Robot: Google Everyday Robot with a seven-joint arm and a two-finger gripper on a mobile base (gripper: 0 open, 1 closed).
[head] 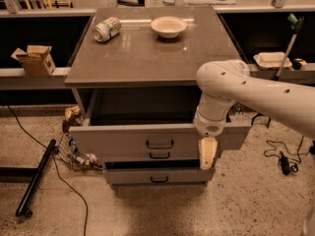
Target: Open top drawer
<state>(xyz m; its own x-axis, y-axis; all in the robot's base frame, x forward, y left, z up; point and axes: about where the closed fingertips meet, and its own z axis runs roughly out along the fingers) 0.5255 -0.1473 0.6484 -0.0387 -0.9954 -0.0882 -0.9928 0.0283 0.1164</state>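
Note:
The top drawer of the grey cabinet stands pulled out toward me, its dark inside showing under the cabinet top. Its small dark loop handle is centred on the front. My gripper hangs pointing down in front of the drawer's right part, to the right of the handle and apart from it. It holds nothing that I can see. The white arm comes in from the right. Two shorter drawers sit below, closed or nearly closed.
On the cabinet top lie a tipped can and a white bowl. A cardboard box sits on the left ledge. A black bar, cables and a mesh bag of litter lie on the floor at left.

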